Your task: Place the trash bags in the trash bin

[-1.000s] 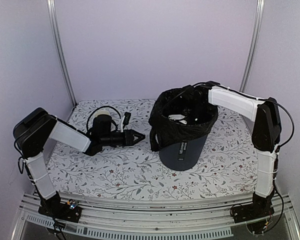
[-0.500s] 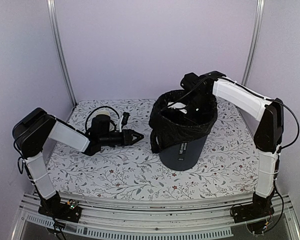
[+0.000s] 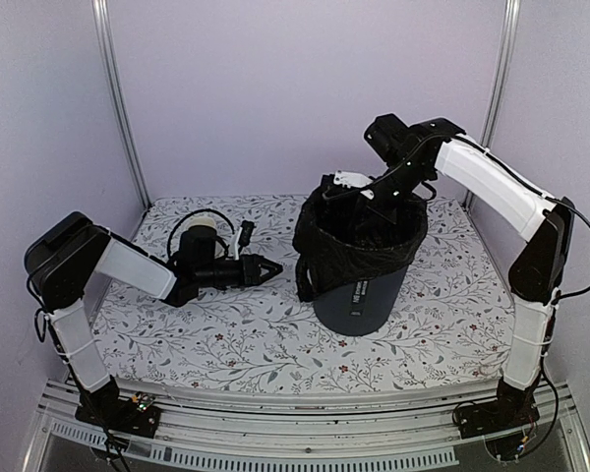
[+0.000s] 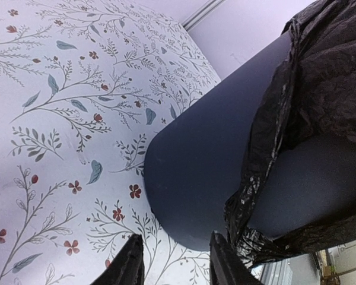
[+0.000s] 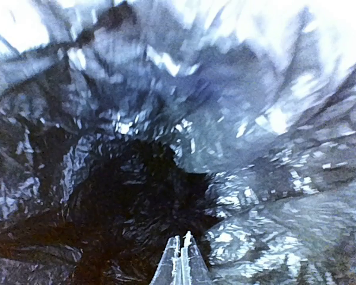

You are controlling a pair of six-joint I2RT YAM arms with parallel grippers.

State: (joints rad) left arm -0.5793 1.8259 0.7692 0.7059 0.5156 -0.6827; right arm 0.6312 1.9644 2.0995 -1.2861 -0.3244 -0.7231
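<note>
The dark grey trash bin (image 3: 362,300) stands upright at mid-table. The glossy black trash bag (image 3: 359,246) sits inside it, its top folded out over the rim and hanging down the left side. My right gripper (image 3: 346,181) points down into the bag's mouth, fingers pressed together with nothing between them. Its wrist view looks down into the wrinkled bag (image 5: 255,148) past the shut fingertips (image 5: 181,261). My left gripper (image 3: 271,267) lies low over the table, left of the bin, open and empty. The left wrist view shows it (image 4: 175,266) facing the bin wall (image 4: 207,172) and the hanging bag edge (image 4: 320,89).
A small black connector (image 3: 247,233) is fixed to the left arm's wrist. Metal posts (image 3: 118,98) stand at the back corners against the purple walls. A metal rail (image 3: 305,413) runs along the near edge.
My right gripper has risen, its fingers still inside the bag's mouth. The left arm, bin and bag have stayed put.
</note>
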